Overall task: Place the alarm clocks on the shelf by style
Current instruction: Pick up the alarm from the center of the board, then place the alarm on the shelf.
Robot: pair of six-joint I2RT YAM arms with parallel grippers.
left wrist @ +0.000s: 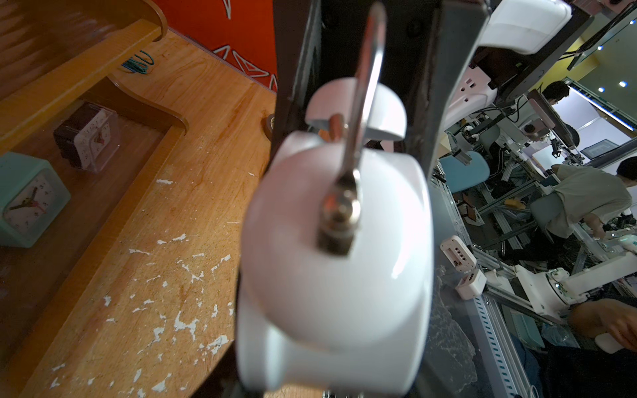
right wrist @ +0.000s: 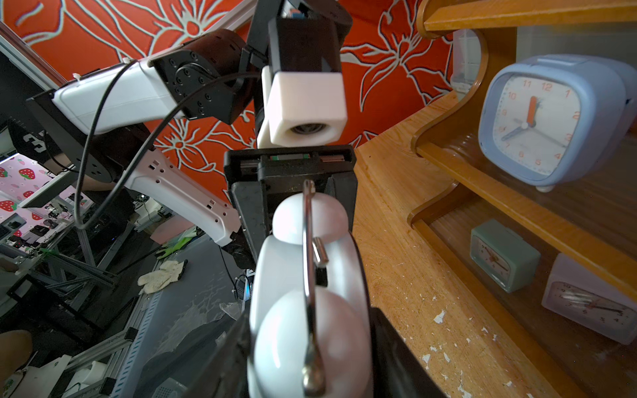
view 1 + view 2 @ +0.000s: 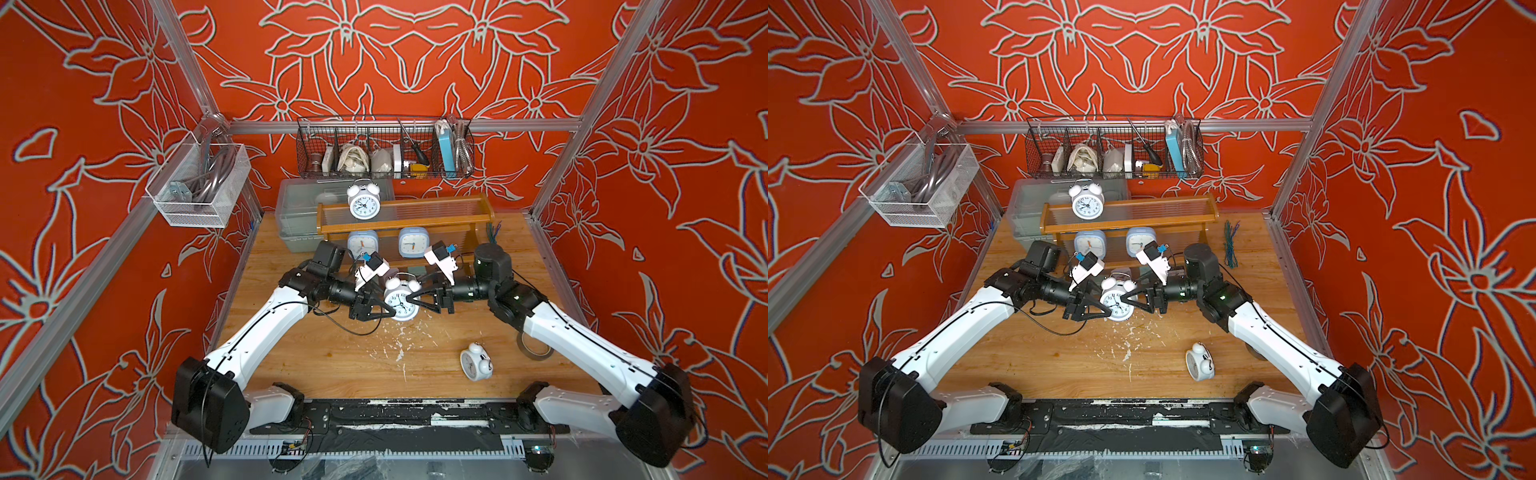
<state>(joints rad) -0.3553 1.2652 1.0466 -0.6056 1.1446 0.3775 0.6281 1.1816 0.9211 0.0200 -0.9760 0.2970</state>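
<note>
Close against both wrist cameras sits one white twin-bell clock [image 1: 337, 282], upright, dial toward the front, just before the shelf [image 3: 415, 227] and over the surface [image 3: 316, 357]. The left tool [image 3: 389, 313] is clamped on it, one finger across the dial and one behind. The right tool [image 3: 413, 302] is at the opposite side with its fingers astride the same clock; whether they press it I cannot tell.

Twin-bell clocks number three: the held one, a second twin-bell clock [image 3: 364, 202] standing at the left of the top tier, and a third twin-bell clock [image 3: 475, 362] upright on the surface near the front, well apart from the shelf. Light-blue rounded squares number two, both standing on the middle tier, near each other: the left blue clock [image 3: 363, 243] and the right blue clock [image 3: 412, 242]. Tiny cubes number four, all on the lowest tier: the left wrist view shows a teal cube [image 1: 29, 200] beside a dark cube [image 1: 88, 139] at the shelf's right end, the right wrist view a second teal cube [image 2: 504, 255] beside a whitish-lilac cube [image 2: 593, 305] at its left end
</note>
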